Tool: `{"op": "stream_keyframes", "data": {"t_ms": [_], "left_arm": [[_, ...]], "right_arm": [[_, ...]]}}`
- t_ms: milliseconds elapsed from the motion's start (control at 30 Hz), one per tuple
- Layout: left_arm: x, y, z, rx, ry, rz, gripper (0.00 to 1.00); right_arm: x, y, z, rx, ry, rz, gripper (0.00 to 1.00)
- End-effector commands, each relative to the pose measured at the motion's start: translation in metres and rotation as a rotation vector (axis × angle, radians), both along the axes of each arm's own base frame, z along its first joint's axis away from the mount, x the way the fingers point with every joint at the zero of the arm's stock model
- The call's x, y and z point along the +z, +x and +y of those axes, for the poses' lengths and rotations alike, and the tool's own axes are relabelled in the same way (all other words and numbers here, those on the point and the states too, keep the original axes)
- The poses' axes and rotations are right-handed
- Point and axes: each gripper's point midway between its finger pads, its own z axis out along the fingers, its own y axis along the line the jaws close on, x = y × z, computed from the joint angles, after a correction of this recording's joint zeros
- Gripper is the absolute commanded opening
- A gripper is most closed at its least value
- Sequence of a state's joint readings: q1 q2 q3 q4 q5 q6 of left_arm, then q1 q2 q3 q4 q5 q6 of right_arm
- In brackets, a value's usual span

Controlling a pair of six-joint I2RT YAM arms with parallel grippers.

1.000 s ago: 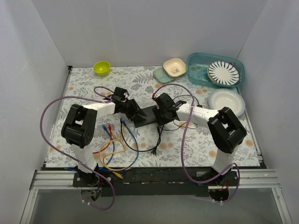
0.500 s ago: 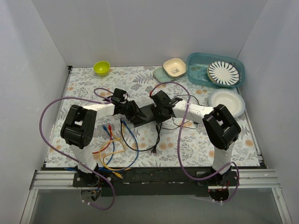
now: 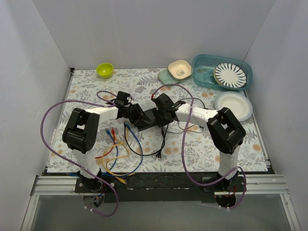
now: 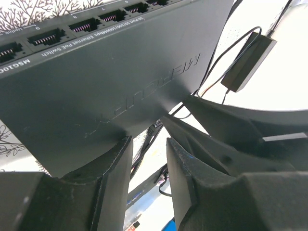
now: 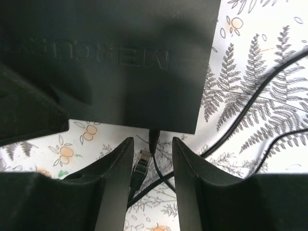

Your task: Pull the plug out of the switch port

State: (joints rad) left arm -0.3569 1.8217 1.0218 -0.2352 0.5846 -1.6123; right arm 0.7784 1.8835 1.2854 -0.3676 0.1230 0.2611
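We see the counter (image 3: 86,82) from high overhead; both wrist views sit close against the switch (image 3: 150,118), their shared subject.

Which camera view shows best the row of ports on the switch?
The left wrist view: the ports run along the switch's top edge. The right wrist view shows only its plain top; from the top external view it is small, ports unreadable.

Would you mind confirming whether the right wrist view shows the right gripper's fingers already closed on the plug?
No, the right gripper stands open, its fingers either side of the plug at the switch edge, with gaps showing.
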Motion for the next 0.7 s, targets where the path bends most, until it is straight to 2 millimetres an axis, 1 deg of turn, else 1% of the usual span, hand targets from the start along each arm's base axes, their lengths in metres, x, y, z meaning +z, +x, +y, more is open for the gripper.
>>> {"op": "stream_keyframes", "data": {"t_ms": [0, 33, 67, 167, 233, 267, 300, 333, 367, 400, 433, 500, 533, 567, 633, 667], "left_arm": [[-0.009, -0.013, 0.01, 0.007, 0.051, 0.024, 0.34], [-0.009, -0.013, 0.01, 0.008, 0.05, 0.024, 0.34], [-0.008, -0.014, 0.011, 0.008, 0.049, 0.022, 0.34], [-0.007, -0.019, 0.012, 0.007, 0.047, 0.026, 0.34], [-0.007, -0.024, 0.013, 0.008, 0.045, 0.031, 0.34], [-0.006, -0.027, 0.013, 0.007, 0.039, 0.036, 0.34], [-0.001, -0.028, 0.012, 0.01, 0.028, 0.026, 0.34], [-0.002, -0.033, 0.013, 0.011, 0.024, 0.037, 0.34], [0.001, -0.035, 0.012, 0.016, 0.017, 0.03, 0.34], [0.004, -0.036, 0.011, 0.028, 0.005, 0.023, 0.34], [0.008, -0.042, 0.01, 0.026, -0.001, 0.013, 0.33], [0.011, -0.043, 0.008, 0.037, -0.014, -0.015, 0.31], [0.016, -0.044, 0.005, 0.044, -0.027, -0.03, 0.3], [0.012, -0.048, 0.005, 0.049, -0.024, -0.027, 0.28], [0.013, -0.045, 0.0, 0.064, -0.027, -0.05, 0.22], [0.007, -0.044, -0.002, 0.066, -0.02, -0.043, 0.2]], "right_arm": [[-0.011, 0.012, 0.007, -0.002, -0.022, -0.011, 0.45], [-0.012, 0.015, 0.008, -0.011, -0.024, -0.014, 0.44], [-0.017, 0.015, 0.007, -0.014, -0.031, -0.006, 0.44], [-0.017, 0.022, 0.011, -0.032, -0.022, -0.02, 0.41], [-0.017, 0.021, 0.012, -0.031, -0.008, -0.026, 0.34], [-0.013, 0.021, 0.012, -0.03, 0.002, -0.034, 0.3], [-0.012, 0.021, 0.013, -0.029, 0.014, -0.039, 0.23], [-0.013, 0.019, 0.012, -0.027, 0.013, -0.035, 0.2], [-0.014, 0.016, 0.009, -0.025, 0.01, -0.031, 0.17], [-0.015, 0.015, 0.008, -0.027, 0.011, -0.028, 0.11], [-0.016, 0.013, 0.007, -0.023, 0.01, -0.027, 0.08], [-0.02, 0.006, 0.002, -0.019, 0.005, -0.013, 0.01], [-0.021, 0.005, 0.001, -0.019, 0.007, -0.01, 0.01], [-0.02, 0.003, 0.001, -0.017, 0.011, -0.009, 0.01], [-0.021, -0.002, -0.001, -0.009, 0.015, 0.002, 0.01], [-0.02, -0.004, -0.001, -0.005, 0.018, 0.005, 0.01]]}}
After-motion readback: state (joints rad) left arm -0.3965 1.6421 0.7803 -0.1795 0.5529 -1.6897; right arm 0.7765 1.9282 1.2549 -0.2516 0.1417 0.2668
